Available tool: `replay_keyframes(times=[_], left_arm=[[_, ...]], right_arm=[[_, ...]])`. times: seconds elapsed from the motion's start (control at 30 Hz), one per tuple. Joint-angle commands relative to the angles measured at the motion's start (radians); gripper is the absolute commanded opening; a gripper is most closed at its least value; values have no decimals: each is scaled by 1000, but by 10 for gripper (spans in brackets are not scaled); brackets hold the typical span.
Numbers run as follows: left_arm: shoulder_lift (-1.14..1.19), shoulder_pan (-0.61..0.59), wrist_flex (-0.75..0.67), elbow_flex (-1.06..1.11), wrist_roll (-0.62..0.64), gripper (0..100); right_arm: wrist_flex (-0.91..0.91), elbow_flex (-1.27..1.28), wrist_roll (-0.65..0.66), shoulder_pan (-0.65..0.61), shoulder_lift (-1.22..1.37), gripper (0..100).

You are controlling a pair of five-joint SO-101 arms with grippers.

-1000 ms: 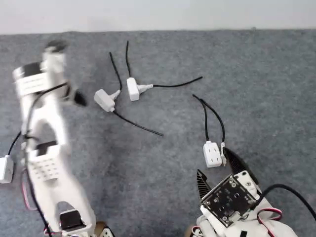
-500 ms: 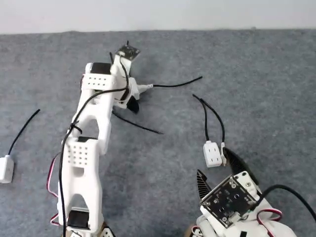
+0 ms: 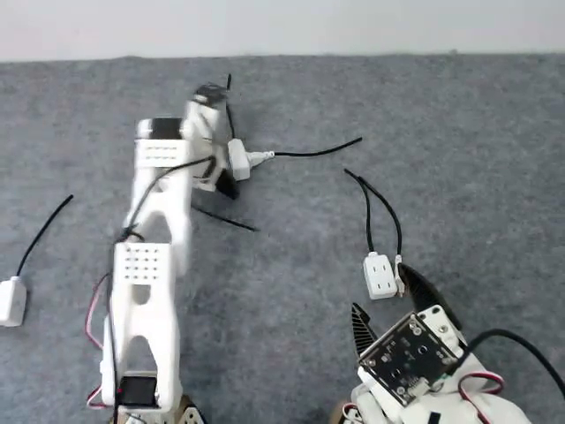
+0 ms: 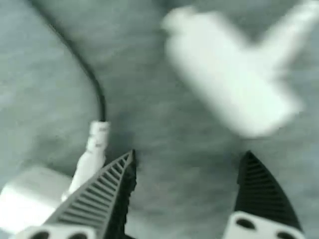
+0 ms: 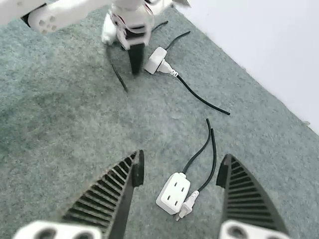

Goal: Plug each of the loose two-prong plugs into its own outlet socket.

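My left gripper (image 3: 221,177) is open down beside the two white blocks at the back middle. In the left wrist view, the left gripper (image 4: 189,155) has bare carpet between its fingers, with one white block (image 4: 229,94) just beyond and a small plug on a black cord (image 4: 94,144) by one finger. In the high view, one white block (image 3: 237,159) shows beside the arm. My right gripper (image 3: 384,296) is open at the front right, just short of a white two-socket outlet (image 3: 378,274) and a small plug (image 3: 399,278). From the right wrist, that outlet (image 5: 174,191) and plug (image 5: 187,206) lie between the right gripper's (image 5: 183,157) tips.
Another white block with a black cord (image 3: 11,300) lies at the far left edge. Loose black cords (image 3: 309,152) trail over the grey carpet. A white wall (image 3: 282,26) borders the back.
The left arm swung from the far left over to the two blocks at the back middle. The loose cord under it shifted slightly left. The right arm stayed still.
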Motion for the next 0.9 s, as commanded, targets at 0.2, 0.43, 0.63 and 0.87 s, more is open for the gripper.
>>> replay_keyframes(times=[0.2, 0.43, 0.63, 0.87], left_arm=[[-2, -540, -103, -154, -218, 309], [-2, -425, -61, -156, -166, 309], [-32, -206, 44, -193, -8, 309], [-66, -48, 138, -262, 219, 310]], right_arm=[[16, 3, 9, -7, 16, 234], [16, 3, 9, -4, 16, 234], [16, 6, 9, -2, 16, 234], [-16, 8, 9, -2, 79, 235]])
